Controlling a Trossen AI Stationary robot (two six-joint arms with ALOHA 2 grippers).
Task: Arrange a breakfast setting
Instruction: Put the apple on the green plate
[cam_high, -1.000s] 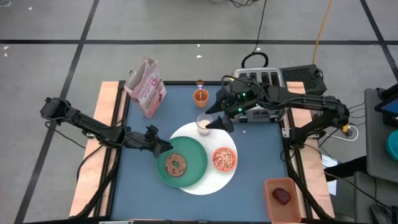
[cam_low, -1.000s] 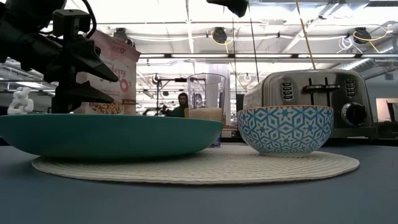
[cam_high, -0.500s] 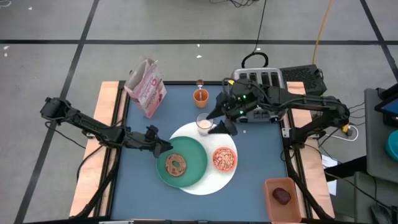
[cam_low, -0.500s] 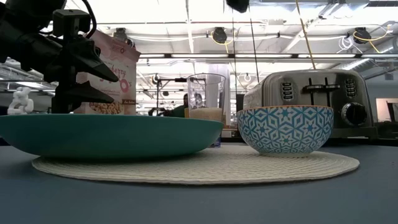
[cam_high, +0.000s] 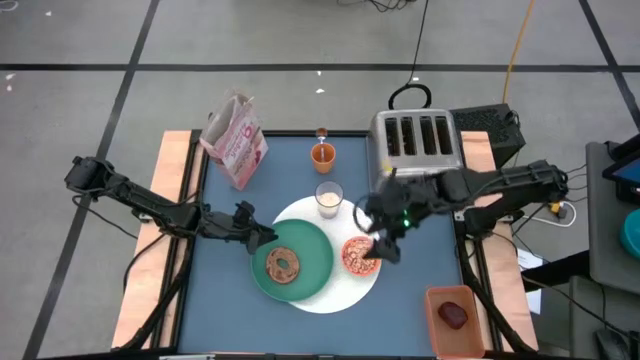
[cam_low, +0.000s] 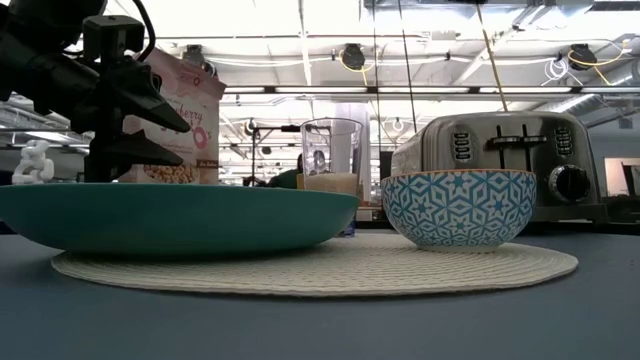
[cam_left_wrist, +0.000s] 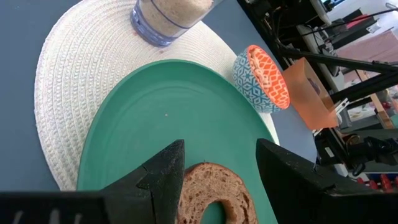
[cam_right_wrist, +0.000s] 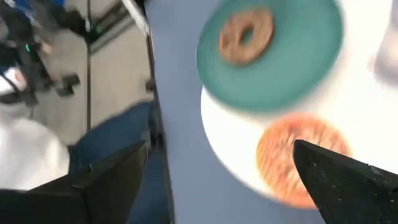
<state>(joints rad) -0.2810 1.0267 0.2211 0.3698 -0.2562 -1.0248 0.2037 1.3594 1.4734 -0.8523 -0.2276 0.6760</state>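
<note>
A white round mat-like plate (cam_high: 335, 300) carries a green plate (cam_high: 305, 275) with a bagel (cam_high: 283, 264), a small orange bowl (cam_high: 356, 258) of cereal and a glass of milk (cam_high: 328, 198). An orange cup (cam_high: 322, 154) and a pink cereal bag (cam_high: 235, 140) stand farther back. My left gripper (cam_high: 265, 238) is open at the green plate's left rim (cam_left_wrist: 112, 124); I see no touch. My right gripper (cam_high: 374, 240) is open above the orange bowl (cam_right_wrist: 292, 155). I cannot make out the blue-handled spoon.
A silver four-slot toaster (cam_high: 415, 140) stands at the back right. An orange tray (cam_high: 455, 318) with a dark red thing sits at the near right corner. Bare blue table (cam_high: 230, 300) lies at the near left.
My right gripper has gone from beside the milk glass toward the table's near edge and a little right, and now hangs over the orange bowl. Its arm has swung off the toaster.
</note>
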